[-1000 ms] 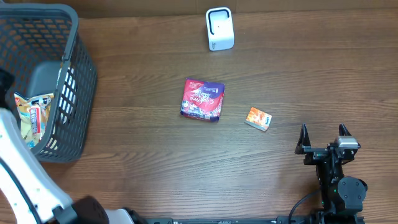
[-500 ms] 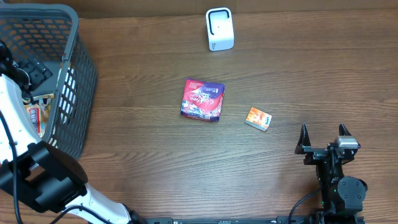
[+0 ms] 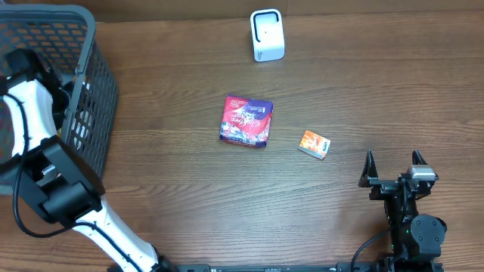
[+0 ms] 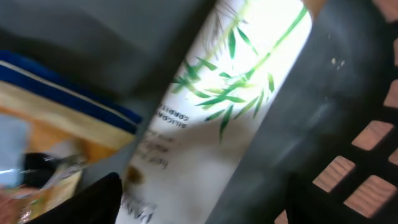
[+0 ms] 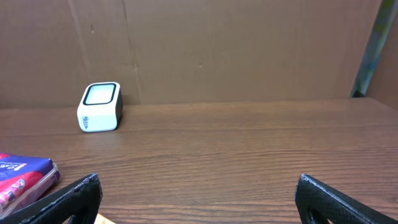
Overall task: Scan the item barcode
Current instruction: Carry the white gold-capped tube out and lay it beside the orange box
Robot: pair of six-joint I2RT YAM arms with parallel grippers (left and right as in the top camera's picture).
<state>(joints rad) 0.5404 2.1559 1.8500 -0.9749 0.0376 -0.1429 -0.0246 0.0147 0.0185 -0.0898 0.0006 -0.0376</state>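
Inside the dark grey mesh basket (image 3: pixel 94 113), the left pincer (image 4: pixel 199 202) is facing a white, green-leafed tube (image 4: pixel 217 106); it is mostly open and closing. The right pincer (image 3: pixel 392 172) is hovering spread wide above the wooden worktop (image 3: pixel 174 196).

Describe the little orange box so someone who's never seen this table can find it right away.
On the wooden table, find the purple packet near the middle. Just to its right, apart and slightly nearer the robot, lies the orange box: smaller than the packet, and the only orange thing on the bare wood.
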